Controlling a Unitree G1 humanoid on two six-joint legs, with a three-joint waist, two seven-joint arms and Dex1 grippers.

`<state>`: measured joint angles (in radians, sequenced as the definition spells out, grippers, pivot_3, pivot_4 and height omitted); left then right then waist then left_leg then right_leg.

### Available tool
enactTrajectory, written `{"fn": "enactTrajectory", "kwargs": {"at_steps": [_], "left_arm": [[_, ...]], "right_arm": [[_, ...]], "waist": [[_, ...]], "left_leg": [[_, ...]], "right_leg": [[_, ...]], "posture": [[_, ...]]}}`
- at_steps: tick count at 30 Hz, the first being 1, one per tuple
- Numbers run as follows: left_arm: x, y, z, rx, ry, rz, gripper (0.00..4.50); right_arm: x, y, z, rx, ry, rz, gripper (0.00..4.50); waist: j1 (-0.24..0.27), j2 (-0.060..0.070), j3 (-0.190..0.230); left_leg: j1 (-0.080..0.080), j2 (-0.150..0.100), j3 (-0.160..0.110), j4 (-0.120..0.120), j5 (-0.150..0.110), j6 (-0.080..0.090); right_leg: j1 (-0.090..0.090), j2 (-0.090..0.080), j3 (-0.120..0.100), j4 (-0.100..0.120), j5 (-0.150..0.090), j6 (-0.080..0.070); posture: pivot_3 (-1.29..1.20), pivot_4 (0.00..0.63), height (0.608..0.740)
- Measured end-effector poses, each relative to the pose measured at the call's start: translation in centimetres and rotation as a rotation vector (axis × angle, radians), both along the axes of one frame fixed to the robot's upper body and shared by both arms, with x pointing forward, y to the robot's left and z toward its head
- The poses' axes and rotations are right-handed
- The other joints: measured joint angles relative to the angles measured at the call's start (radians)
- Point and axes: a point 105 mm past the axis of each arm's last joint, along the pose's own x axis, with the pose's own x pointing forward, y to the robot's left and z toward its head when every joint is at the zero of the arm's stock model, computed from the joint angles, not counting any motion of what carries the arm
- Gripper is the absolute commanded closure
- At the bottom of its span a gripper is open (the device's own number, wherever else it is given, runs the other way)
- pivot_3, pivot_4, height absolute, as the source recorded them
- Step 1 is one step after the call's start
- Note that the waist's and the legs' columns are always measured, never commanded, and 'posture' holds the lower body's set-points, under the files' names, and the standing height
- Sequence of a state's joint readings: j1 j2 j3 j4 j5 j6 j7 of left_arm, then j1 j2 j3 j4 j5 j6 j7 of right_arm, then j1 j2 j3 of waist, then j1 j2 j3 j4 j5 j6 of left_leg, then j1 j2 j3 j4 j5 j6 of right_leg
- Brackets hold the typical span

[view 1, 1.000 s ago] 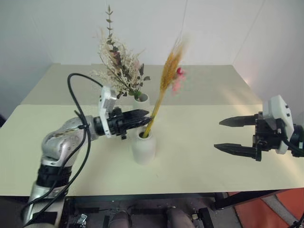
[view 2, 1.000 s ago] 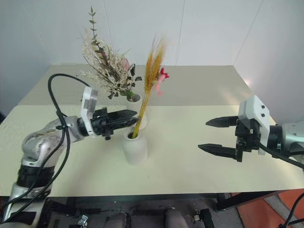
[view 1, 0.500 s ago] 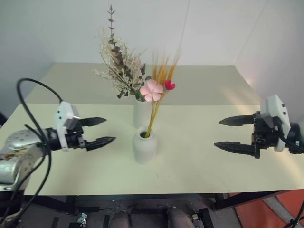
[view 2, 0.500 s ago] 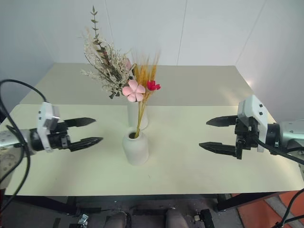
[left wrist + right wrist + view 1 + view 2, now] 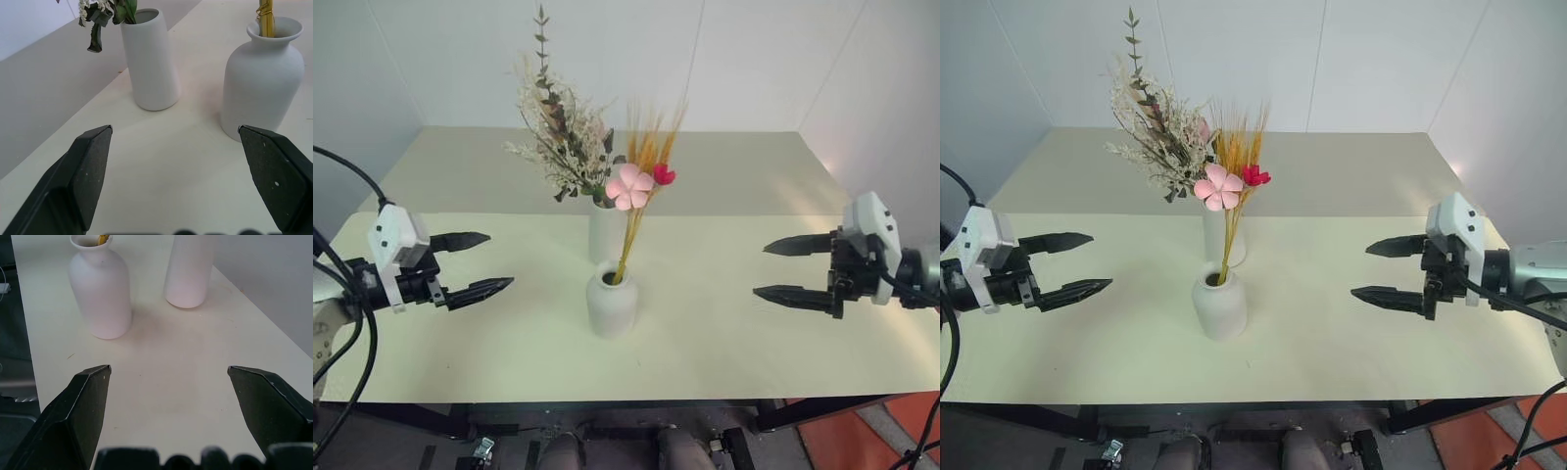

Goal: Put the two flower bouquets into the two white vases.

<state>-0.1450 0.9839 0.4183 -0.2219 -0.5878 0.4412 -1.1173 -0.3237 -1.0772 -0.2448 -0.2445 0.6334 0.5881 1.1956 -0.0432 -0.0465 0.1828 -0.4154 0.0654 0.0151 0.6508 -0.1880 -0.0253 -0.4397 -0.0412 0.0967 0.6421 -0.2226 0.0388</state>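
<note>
A: Two matte white ceramic vases are standing near the middle of the pale cream desk (image 5: 724, 333). The short squat round-shouldered vase (image 5: 612, 304) is sitting toward the near edge, and the tall slim tapered vase (image 5: 603, 227) is standing just behind it, toward the far edge.

B: And the bouquets?

A: The thin yellow-stemmed bunch with orange grasses and pink and red flowers (image 5: 641, 181) is leaning out of the squat vase's narrow neck. The bushy bunch of dried white-pink sprigs with green leaves (image 5: 558, 137) is rising from the tall one.

B: What are the hands doing?

A: The left gripper (image 5: 475, 262) is hovering toward the desk's left edge with its black fingers spread wide and nothing between them. The right gripper (image 5: 793, 269) is doing likewise toward the right edge, gaping and empty, well apart from both vases.

B: So the job looks finished?

A: I'm judging it so. The care now lies in keeping both arms wide of the stems, since the thin bunch is tilting and a brush could tip it or the squat vase.
</note>
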Motion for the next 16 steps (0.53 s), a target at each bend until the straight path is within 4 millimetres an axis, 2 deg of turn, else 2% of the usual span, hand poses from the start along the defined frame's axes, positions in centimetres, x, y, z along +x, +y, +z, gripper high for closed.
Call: {"fn": "enactTrajectory", "kwargs": {"at_steps": [6,11,16], "left_arm": [[0.1,-0.1,0.1,-0.006,-0.003,0.007,0.02],[0.1,-0.2,0.2,-0.02,0.007,0.002,0.02],[-0.2,-0.7,0.2,-0.03,0.018,-0.018,0.02]], "right_arm": [[0.1,0.1,-0.1,0.012,-0.01,-0.015,0.0],[-0.3,0.3,-1.2,0.025,0.011,-0.021,0.0],[-0.3,0.2,-1.1,0.027,0.003,-0.027,0.0]], "waist": [[0.0,0.0,0.0],[0.0,0.0,0.0],[-0.002,0.0,0.0]], "left_leg": [[0.0,0.0,0.0,0.0,0.0,0.0],[0.0,0.0,0.0,0.0,0.0,0.0],[0.0,0.0,0.0,0.0,0.0,0.0]], "right_leg": [[0.0,0.0,0.0,0.0,0.0,0.0],[0.0,0.0,0.0,0.0,0.0,0.0],[0.0,0.0,0.0,0.0,0.0,0.0]], "posture": [[0.0,0.15,0.74],[0.0,0.15,0.74],[0.0,0.15,0.74]]}}
